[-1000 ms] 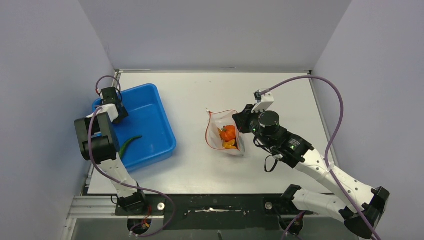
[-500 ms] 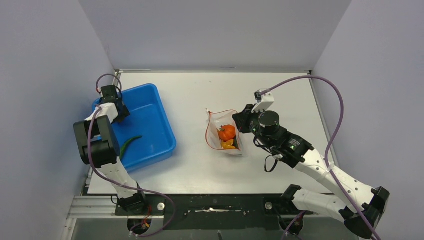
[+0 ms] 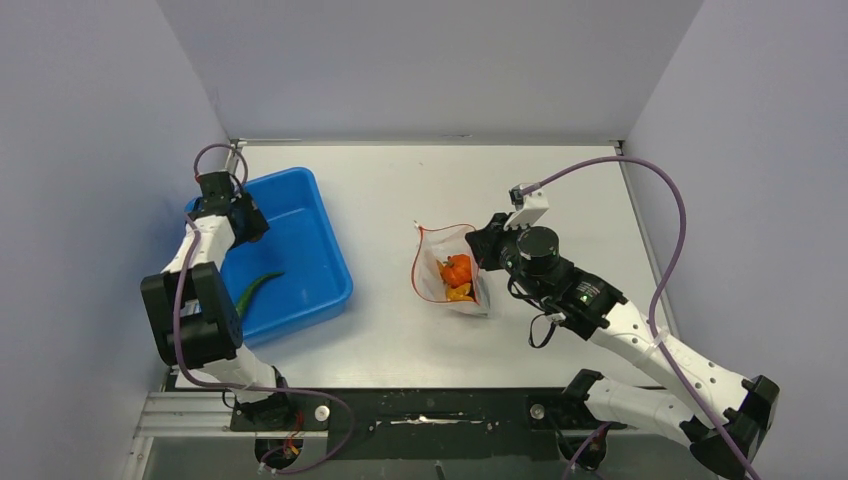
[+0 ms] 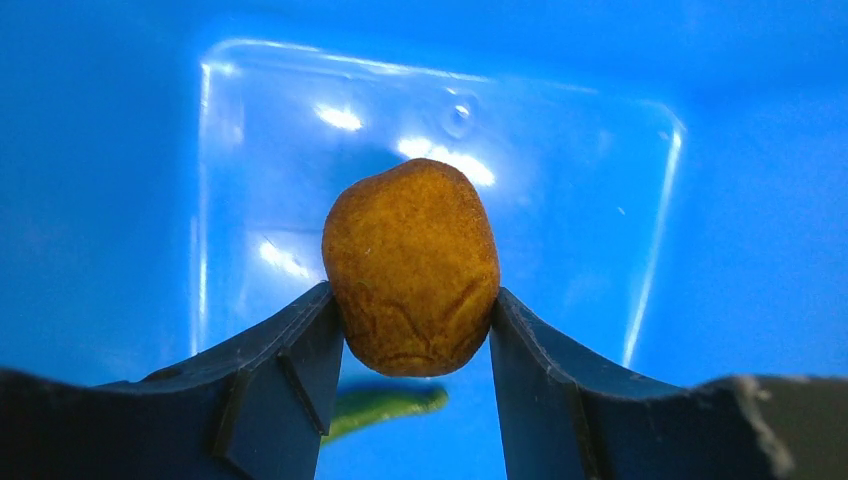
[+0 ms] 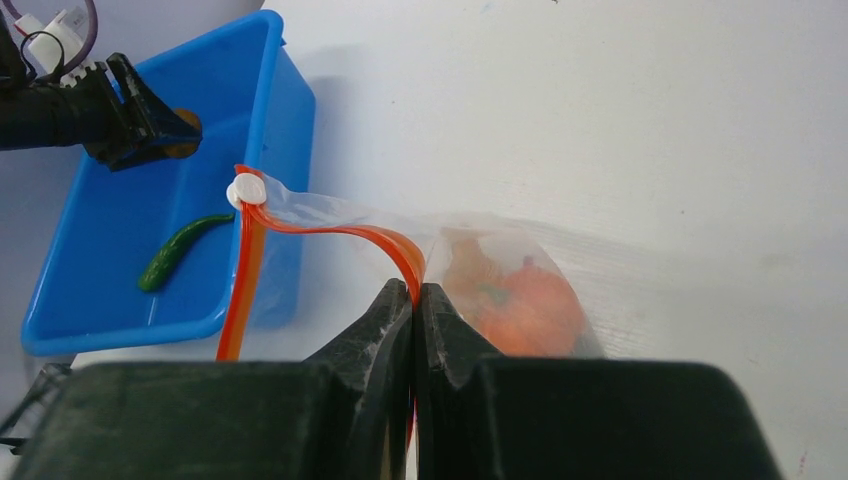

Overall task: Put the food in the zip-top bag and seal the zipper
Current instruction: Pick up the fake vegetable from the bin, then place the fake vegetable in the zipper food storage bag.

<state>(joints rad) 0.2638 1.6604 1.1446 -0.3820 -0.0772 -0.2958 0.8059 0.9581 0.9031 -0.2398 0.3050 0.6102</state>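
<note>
Clear plastic, the bag [image 3: 452, 280] lies mid-table [image 3: 400, 190] with its mouth open to the left. The orange fruit [image 3: 456, 267] and a yellow piece sit inside. The right gripper [image 5: 414, 300] is pinched tight on the zipper [image 5: 330, 232] at one lip, holding that lip up. A white slider [image 5: 245, 190] sits at the strip's far-left end.

Well to the left, the left gripper [image 4: 415, 330] clamps a yellow-brown lump [image 4: 412, 265] above the blue tray [image 3: 330, 235]. A green piece [image 3: 258, 288] lies on the tray floor.

The lump is round and gripped only across its lower half, so it could squirt out on the way to the bag. Only one lip is held, so the mouth may sag, or the thin strip may slip from the pinch. The lump would then hit the plastic instead of going in.

No brand, label or writing can be read.
</note>
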